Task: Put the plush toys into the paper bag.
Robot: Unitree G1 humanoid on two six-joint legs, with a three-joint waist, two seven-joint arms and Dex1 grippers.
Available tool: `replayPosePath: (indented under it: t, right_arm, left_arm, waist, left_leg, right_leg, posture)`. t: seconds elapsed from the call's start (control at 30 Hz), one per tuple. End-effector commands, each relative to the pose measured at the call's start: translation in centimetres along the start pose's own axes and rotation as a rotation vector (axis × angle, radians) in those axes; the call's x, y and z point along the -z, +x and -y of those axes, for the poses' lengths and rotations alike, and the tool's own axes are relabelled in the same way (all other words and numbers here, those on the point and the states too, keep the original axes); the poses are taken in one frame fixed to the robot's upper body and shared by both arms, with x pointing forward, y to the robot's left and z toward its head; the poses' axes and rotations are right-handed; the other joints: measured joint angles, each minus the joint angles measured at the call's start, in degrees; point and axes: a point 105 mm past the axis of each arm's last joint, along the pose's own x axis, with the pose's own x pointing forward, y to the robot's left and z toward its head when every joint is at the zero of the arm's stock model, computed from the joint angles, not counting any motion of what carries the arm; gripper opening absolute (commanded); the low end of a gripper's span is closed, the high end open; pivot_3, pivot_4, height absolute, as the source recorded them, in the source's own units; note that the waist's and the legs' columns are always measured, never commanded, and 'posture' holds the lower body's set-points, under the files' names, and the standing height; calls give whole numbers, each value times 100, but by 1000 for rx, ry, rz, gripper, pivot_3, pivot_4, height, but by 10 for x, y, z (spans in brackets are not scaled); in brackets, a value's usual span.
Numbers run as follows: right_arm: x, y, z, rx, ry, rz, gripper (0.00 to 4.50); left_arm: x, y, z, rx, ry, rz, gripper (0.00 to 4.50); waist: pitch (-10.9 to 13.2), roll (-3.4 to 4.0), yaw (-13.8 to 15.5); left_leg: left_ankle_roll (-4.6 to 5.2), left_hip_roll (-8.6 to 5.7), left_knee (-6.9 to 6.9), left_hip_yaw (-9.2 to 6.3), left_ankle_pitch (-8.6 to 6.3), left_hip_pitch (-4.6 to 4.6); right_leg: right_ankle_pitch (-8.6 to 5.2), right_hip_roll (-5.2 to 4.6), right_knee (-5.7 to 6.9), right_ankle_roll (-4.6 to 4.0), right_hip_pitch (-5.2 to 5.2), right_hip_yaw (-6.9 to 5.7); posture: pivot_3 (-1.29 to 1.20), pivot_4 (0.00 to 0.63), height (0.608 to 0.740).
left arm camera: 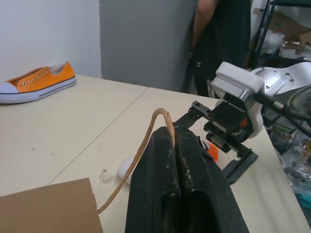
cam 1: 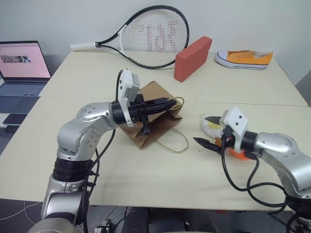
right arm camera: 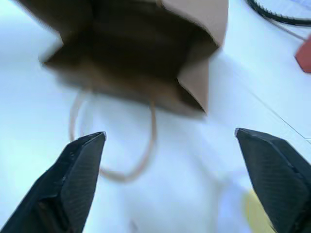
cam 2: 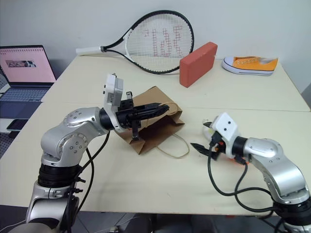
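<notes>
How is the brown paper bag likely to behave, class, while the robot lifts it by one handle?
The paper bag will probably sag and swing, since the left tool pinches only a thin loop handle. It looks light: thin kraft paper, already tilted. Its mouth may fold partly shut, as its walls look creased.

bag mouth (right arm camera: 141,53) unobstructed, left claw (cam 1: 167,103) above

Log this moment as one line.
left gripper: shut on paper bag handle | right gripper: open, empty | plush toys: on table
</notes>
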Motion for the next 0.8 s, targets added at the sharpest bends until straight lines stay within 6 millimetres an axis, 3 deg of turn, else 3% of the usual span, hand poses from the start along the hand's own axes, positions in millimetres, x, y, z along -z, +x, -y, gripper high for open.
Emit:
replayPosePath:
  t: [0.03, 0.27, 0.43, 0.53, 0.8]
  right_arm:
    - [2, -3, 3, 28, -106, -15, 4478]
    - [34, -1, 13, 104, -227, -143, 4478]
    - [44, 9, 23, 160, -252, -172, 4316]
    - [46, 14, 31, 194, -282, -176, 3512]
    - [43, 18, 37, 216, -290, -157, 559]
  left_arm:
    - [-13, -4, 7, 24, 36, 26, 0]
    - [-11, -11, 2, -9, 33, 9, 0]
    - [-17, -14, -2, -29, 35, 24, 0]
    - [-18, -13, -2, -28, 39, 22, 0]
    - [-18, -12, -2, -30, 36, 23, 0]
  waist:
    - [0, 0, -2]
    - [0, 0, 2]
    - [0, -1, -3]
    - [1, -1, 1]
    - [0, -1, 1]
  left_leg:
    - [0, 0, 0, 0, 0, 1]
    - [0, 0, 1, 1, 0, 0]
    - [0, 0, 1, 1, 0, 1]
    - [0, 0, 2, 0, 0, 1]
    - [0, 0, 1, -2, 0, 1]
  right_leg:
    - [0, 0, 0, 0, 0, 0]
    - [0, 0, 0, 0, 0, 1]
    - [0, 0, 2, -1, -1, 1]
    - [0, 0, 2, 0, 0, 1]
    - [1, 0, 3, 0, 0, 1]
  posture:
    - [0, 150, 740]
    - [0, 150, 740]
    - [0, 150, 740]
    - [0, 150, 740]
    - [0, 150, 740]
